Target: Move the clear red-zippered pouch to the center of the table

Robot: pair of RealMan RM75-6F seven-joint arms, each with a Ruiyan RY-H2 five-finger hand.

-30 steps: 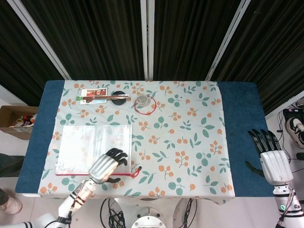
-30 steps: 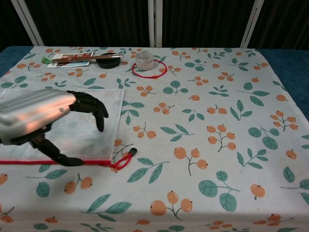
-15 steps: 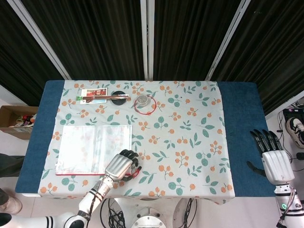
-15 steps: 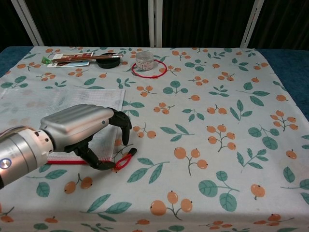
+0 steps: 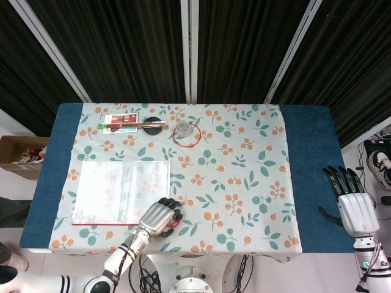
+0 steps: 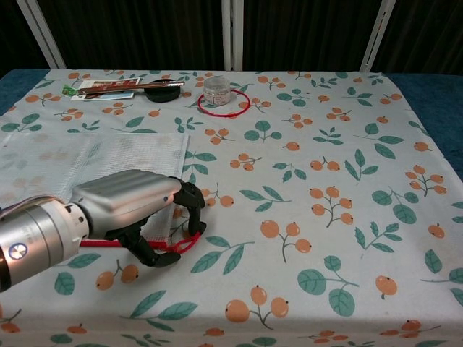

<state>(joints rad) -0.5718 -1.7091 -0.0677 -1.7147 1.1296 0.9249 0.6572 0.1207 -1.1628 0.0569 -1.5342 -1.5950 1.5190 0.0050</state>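
The pouch (image 5: pixel 121 191) lies flat at about eight o'clock on the surface (image 5: pixel 305 131), well left of center. The left hand (image 6: pixel 134 210) curls over its near-right corner, fingers (image 6: pixel 189 203) around the red zipper loop (image 6: pixel 186 243); I cannot tell whether they hold it. A pull on the loop alone could slip, or bunch the cloth (image 5: pixel 244 183). The right hand (image 5: pixel 354 204) hangs spread and empty past three o'clock.

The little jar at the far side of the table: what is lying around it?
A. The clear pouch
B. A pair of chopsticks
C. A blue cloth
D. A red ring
D: the jar stands inside a thin red ring that lies flat on the tablecloth, while the pouch lies nearer the left hand.
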